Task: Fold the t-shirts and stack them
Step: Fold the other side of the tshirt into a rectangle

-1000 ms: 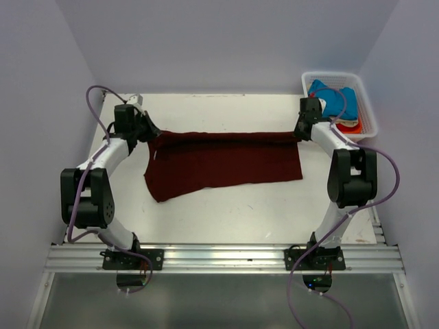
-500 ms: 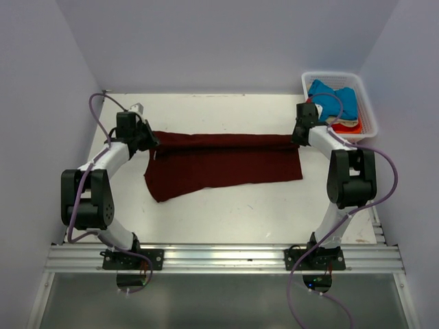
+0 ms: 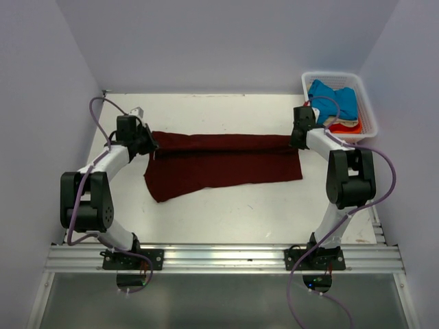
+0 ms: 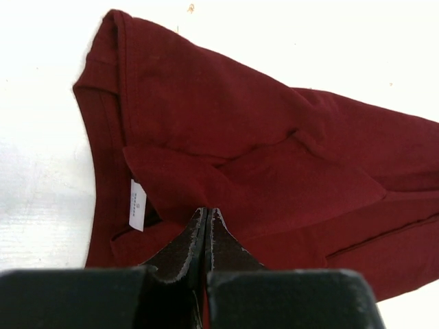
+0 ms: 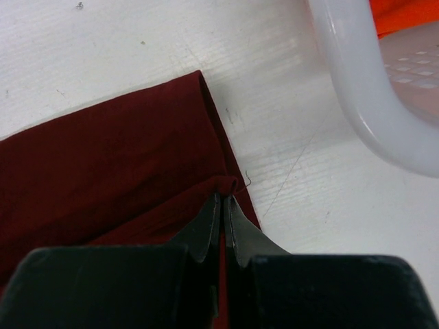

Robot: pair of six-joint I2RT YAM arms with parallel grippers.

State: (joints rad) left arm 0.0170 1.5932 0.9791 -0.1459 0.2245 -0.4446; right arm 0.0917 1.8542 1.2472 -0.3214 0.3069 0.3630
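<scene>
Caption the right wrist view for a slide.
Closed right fingers pinch a corner of the maroon t-shirt near the white basket.

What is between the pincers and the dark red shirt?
Nothing visible. The left pincer and right pincer each pinch the maroon shirt at one end of its folded-over edge. The white basket sits off to the side.

The top camera looks steeply down from the near edge over the whole table (image 3: pixel 226 205). Each wrist camera looks close past its own jaws at one end of the shirt (image 3: pixel 219 161), seen whole from above.
</scene>
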